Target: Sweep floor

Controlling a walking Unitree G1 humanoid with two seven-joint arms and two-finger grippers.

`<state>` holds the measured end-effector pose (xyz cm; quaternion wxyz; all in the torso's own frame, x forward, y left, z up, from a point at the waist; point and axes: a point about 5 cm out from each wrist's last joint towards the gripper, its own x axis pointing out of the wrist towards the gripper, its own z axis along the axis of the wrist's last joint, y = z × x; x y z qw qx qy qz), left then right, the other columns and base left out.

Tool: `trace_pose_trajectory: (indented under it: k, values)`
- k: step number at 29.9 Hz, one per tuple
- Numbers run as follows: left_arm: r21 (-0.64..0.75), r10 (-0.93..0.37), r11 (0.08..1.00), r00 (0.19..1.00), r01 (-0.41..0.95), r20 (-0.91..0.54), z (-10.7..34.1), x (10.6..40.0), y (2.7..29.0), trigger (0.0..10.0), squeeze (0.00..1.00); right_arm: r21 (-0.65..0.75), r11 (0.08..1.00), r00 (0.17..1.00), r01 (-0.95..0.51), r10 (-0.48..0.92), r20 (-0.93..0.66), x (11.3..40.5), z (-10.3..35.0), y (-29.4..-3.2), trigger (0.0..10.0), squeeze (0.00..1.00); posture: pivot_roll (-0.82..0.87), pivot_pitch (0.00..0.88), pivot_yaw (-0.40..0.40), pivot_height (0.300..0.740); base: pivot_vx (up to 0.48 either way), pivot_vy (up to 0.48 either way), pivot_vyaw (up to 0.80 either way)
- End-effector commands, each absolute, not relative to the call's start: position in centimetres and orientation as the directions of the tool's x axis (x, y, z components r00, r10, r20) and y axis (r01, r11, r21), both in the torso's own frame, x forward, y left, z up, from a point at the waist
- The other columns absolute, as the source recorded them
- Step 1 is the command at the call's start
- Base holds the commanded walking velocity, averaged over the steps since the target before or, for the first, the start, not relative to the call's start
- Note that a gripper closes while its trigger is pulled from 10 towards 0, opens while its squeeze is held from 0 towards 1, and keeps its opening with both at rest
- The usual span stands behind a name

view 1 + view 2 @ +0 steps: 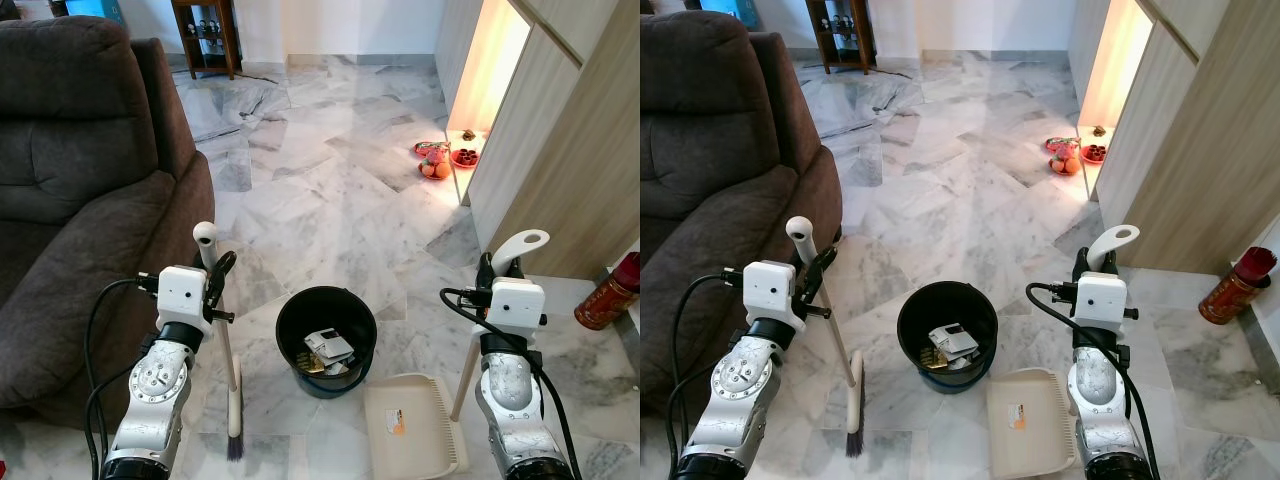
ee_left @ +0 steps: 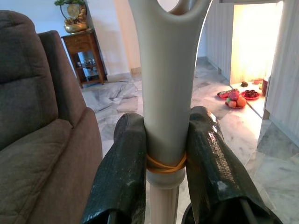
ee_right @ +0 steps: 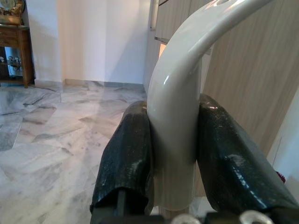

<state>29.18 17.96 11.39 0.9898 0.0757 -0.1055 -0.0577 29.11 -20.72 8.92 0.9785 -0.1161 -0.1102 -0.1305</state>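
A broom (image 1: 226, 350) with a pale handle stands on the marble floor, its dark bristles (image 1: 235, 444) down by my left side. My left gripper (image 1: 218, 272) is shut on the broom handle (image 2: 166, 112) just below its looped top. A cream dustpan (image 1: 412, 424) lies flat on the floor at the lower right, its long handle (image 1: 468, 372) rising upright. My right gripper (image 1: 492, 272) is shut on the dustpan handle (image 3: 175, 140) near its curved top end. A black bin (image 1: 326, 338) holding scraps of rubbish stands between the broom and the dustpan.
A dark brown sofa (image 1: 80, 200) fills the left side, close to my left arm. Wooden cabinets (image 1: 560, 150) line the right wall, with a red canister (image 1: 607, 294) at their foot. Plates of fruit (image 1: 440, 160) lie on the floor farther ahead. A wooden side table (image 1: 205, 35) stands at the back.
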Motion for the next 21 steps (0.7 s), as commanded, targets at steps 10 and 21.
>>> trace_pose_trajectory:
  k: [10, 21]
  values:
    - [0.174, -0.136, 0.980, 0.963, 0.096, 0.232, 12.12, 29.33, 17.86, 10.0, 0.00, -0.209, 0.938, 0.939, 0.275, -0.215, 0.269, 29.24, 9.30, -20.82, 10.0, 0.00, 0.00, 0.050, 0.013, 0.740, 0.000, 0.000, 0.00]
    - [0.174, -0.133, 0.980, 0.963, 0.093, 0.236, 12.22, 29.39, 17.92, 10.0, 0.00, -0.207, 0.939, 0.938, 0.275, -0.215, 0.270, 29.29, 9.35, -20.80, 10.0, 0.00, 0.00, 0.058, 0.015, 0.740, 0.000, 0.000, 0.00]
